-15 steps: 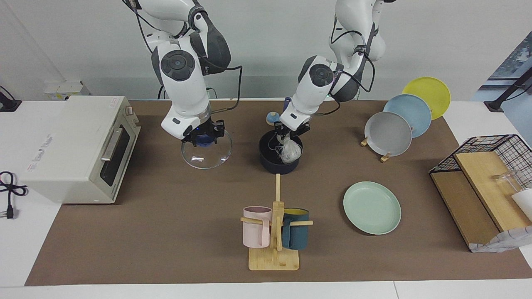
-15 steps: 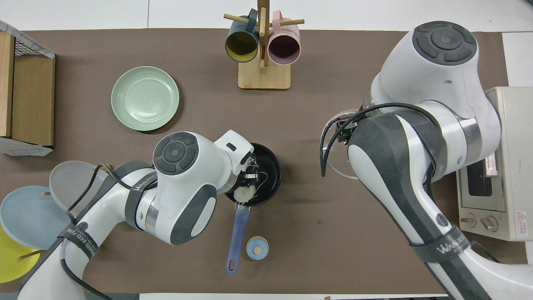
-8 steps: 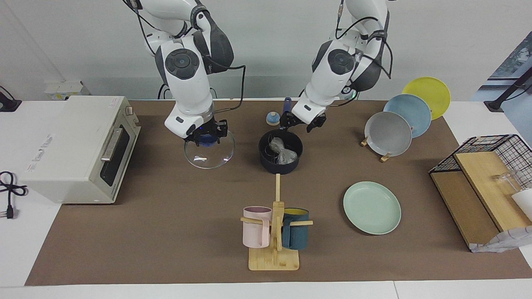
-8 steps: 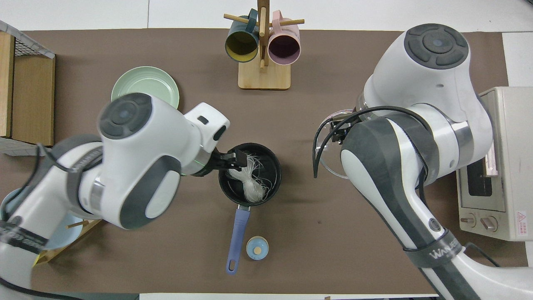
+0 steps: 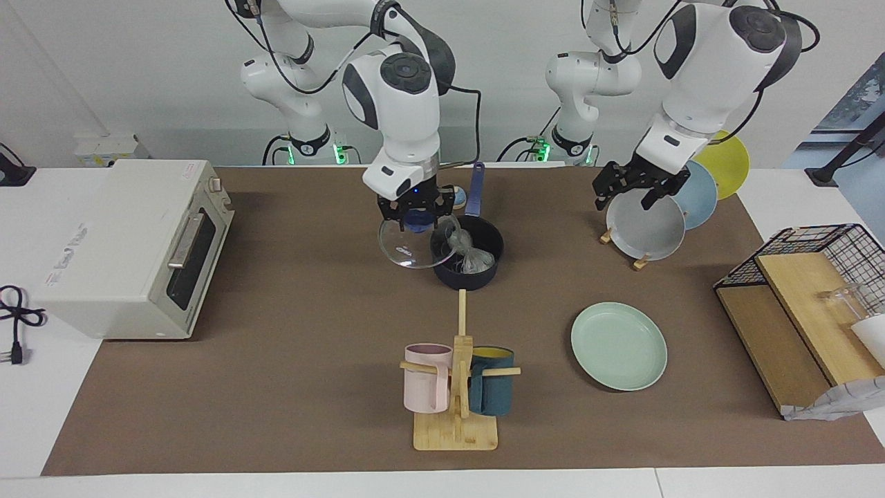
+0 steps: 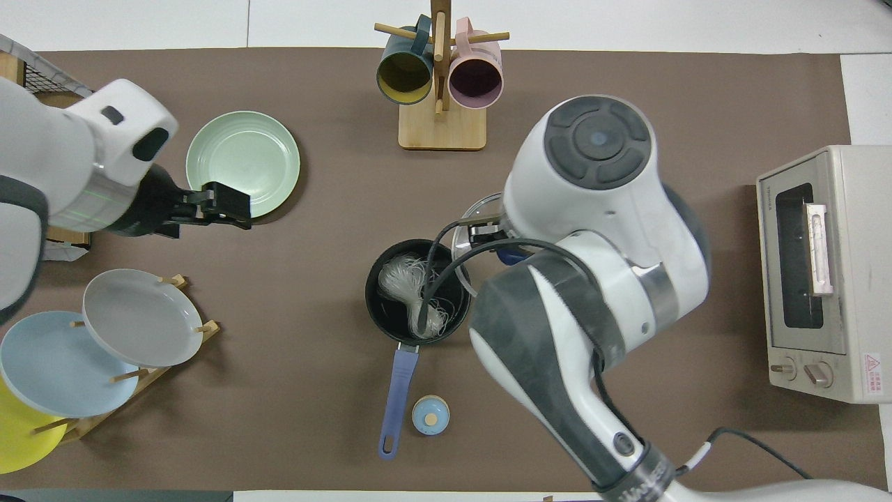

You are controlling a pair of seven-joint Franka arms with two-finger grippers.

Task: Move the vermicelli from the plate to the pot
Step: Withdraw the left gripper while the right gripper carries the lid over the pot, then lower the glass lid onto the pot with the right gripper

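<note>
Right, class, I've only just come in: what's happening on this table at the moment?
The whitish vermicelli tangle lies inside the dark navy pot, and the round mint-green plate sits bare. The right gripper holds a clear glass lid by its blue knob, at the pot's rim. The left gripper, open and carrying nothing, hangs over the grey plate in the rack.

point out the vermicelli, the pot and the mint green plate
vermicelli (image 6: 408, 287), overhead view, middle of the tangle
pot (image 5: 467, 279), facing view, outer wall
mint green plate (image 6: 242, 164), overhead view, bare centre
</note>
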